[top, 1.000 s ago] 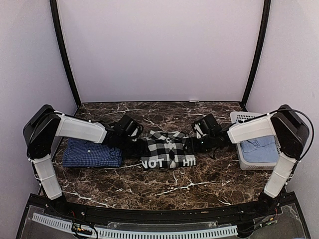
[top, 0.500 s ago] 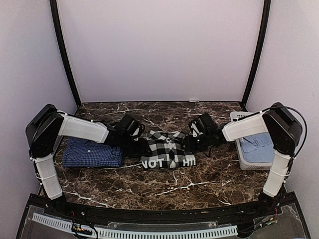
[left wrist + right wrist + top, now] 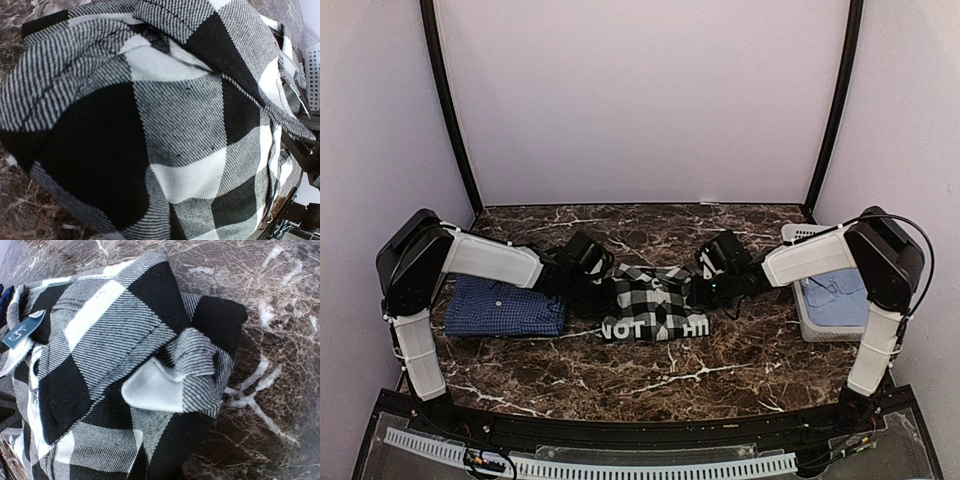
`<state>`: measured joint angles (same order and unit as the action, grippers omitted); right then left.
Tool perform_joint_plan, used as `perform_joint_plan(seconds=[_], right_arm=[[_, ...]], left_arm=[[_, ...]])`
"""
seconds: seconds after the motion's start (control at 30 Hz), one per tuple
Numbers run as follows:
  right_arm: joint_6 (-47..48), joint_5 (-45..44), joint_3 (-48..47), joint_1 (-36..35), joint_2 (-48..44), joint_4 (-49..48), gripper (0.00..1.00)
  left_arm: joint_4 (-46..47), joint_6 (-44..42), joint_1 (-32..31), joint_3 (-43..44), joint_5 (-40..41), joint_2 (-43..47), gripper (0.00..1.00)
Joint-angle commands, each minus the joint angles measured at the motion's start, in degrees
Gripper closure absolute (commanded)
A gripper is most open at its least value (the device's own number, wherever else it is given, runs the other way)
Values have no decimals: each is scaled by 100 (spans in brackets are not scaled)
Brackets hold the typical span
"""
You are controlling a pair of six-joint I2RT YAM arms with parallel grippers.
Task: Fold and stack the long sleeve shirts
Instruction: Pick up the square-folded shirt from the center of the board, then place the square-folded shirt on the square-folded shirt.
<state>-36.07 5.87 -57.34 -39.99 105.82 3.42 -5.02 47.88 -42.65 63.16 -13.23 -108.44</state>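
The black-and-white checked long sleeve shirt (image 3: 650, 305) lies folded at the table's middle, white lettering along its near edge. My left gripper (image 3: 603, 292) is pressed into its left edge and my right gripper (image 3: 705, 288) into its right edge. Checked cloth (image 3: 170, 125) fills the left wrist view and hides the fingers. In the right wrist view the bunched cloth (image 3: 110, 330) rises in a fold over the jaws, which are also hidden. Both grippers are shut on this shirt's edges. The dark blue long sleeve shirt (image 3: 505, 307) lies folded flat at the left, under my left arm.
A white slotted basket (image 3: 807, 237) stands at the right edge with light blue cloth (image 3: 840, 298) inside, under my right arm. The dark marble table (image 3: 650, 375) is bounded by lilac walls at the back and sides.
Both grippers have pushed inward against the checked shirt's sides and gone from open to shut on its edges. The shirt now looks slightly narrower and bunched.
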Motion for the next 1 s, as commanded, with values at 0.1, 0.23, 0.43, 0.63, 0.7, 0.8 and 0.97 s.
perform_joint_plan(seconds=[0.1,0.23,0.43,0.63,0.7,0.8,0.97], right_arm=[[-169,249,-177,-171,-500,352,100],[-176,152,-402,-258,-865,579,100],[-228,123,-946,-525,-998,894,100],[-442,110,-1740,-989,-626,952,100],[-549,129,-2092,-1158,-404,938,100],[-727,134,-2690,-1422,6,827,100],[-1041,154,-3603,-1797,797,514,100]], left_arm=[[-722,-334,-32,452,451,475,100],[-1063,-505,-32,645,566,822,100],[-1778,-732,22,876,784,1382,100],[-2538,-884,271,793,1136,2207,100],[-2775,-915,416,694,1238,2470,100],[-3120,-958,662,456,1415,2852,100],[-3693,-1181,1313,169,1801,3524,100]])
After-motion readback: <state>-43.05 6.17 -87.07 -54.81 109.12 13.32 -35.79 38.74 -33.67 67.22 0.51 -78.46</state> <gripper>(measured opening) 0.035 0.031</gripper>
